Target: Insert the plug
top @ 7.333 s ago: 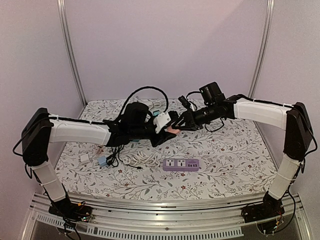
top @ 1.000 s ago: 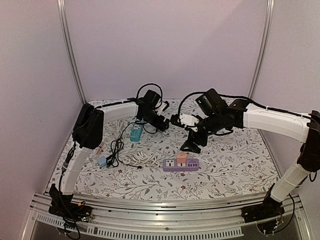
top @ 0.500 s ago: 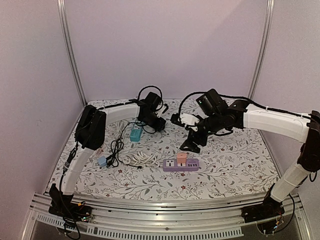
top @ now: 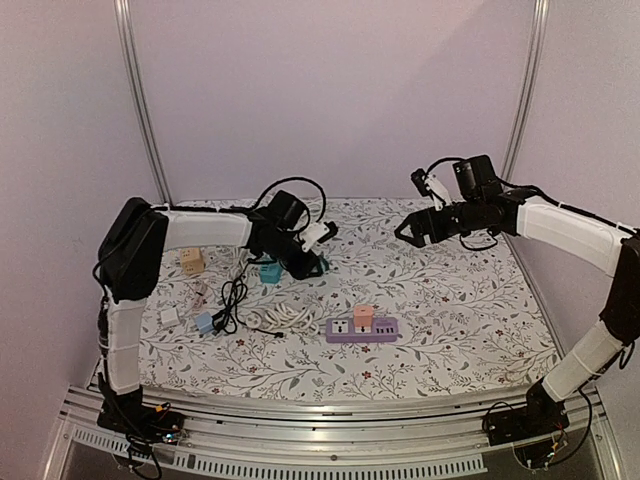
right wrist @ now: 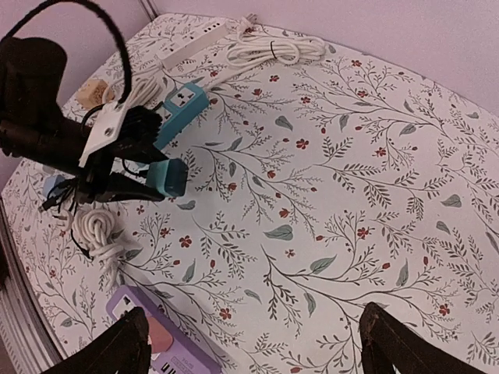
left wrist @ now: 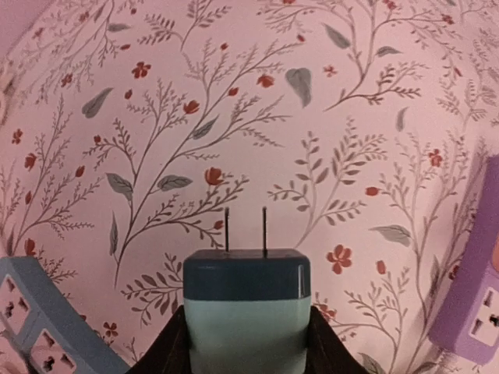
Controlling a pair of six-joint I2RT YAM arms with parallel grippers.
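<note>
You have two matching arms: the left arm and the right arm each wear smooth white shells over the long links, with blocky black housings at the joints and black cables looping loose near the wrists. The left gripper and the right gripper are matte black with two fingers each, and a white bracket is fixed by the left wrist.

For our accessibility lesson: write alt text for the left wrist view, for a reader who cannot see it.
A teal plug is held between the dark fingers, its two prongs pointing out over a floral cloth. A purple power strip shows at the right edge, a blue power strip at lower left.
</note>
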